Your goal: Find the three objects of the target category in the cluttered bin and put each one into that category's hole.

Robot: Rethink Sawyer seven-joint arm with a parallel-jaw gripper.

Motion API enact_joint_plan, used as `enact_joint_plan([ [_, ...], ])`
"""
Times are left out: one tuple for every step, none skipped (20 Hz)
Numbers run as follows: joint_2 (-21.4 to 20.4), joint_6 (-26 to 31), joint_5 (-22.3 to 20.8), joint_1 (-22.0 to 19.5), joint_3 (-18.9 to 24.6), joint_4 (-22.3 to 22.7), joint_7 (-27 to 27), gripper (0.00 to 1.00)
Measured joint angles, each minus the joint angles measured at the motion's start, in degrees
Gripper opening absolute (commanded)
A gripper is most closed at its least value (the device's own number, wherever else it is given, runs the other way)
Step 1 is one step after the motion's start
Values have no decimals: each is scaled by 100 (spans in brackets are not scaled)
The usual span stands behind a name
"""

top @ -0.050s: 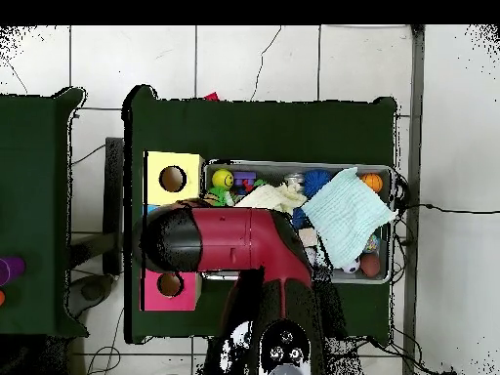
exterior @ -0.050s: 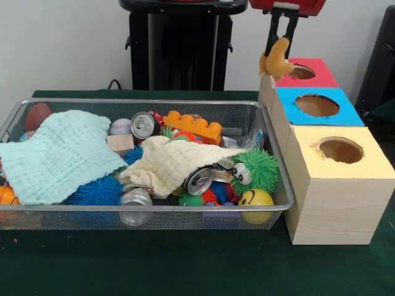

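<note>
My gripper hangs at the top right, shut on a small yellow-orange plush toy. The toy dangles just left of the hole in the red box, over that box's left edge. Beside it stand the blue box and the yellow box, each with a round hole on top. The wire bin holds clutter partly under a pale blue cloth and a cream cloth. In the overhead view the arm hides the gripper and the blue box; the yellow box and the red box show.
In the bin lie crushed cans, a green furry toy, a yellow smiley ball, an orange brick, a baseball, a blue spiky ball and a wooden block.
</note>
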Motion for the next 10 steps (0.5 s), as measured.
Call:
enact_joint_plan([
  [0,-1,19,31,-31,-1,0,0],
  [0,-1,49,98,-92,0,0,0],
  [0,0,80,164,-153,2,0,0],
  [0,0,95,201,-187,3,2,0],
  [0,0,109,238,-222,5,4,0],
  [-1,0,144,309,-286,13,15,0],
  [0,0,159,339,-313,17,21,0],
  [2,0,193,395,-361,27,34,0],
  [5,1,215,432,-393,33,42,0],
  [6,1,232,458,-413,37,48,0],
])
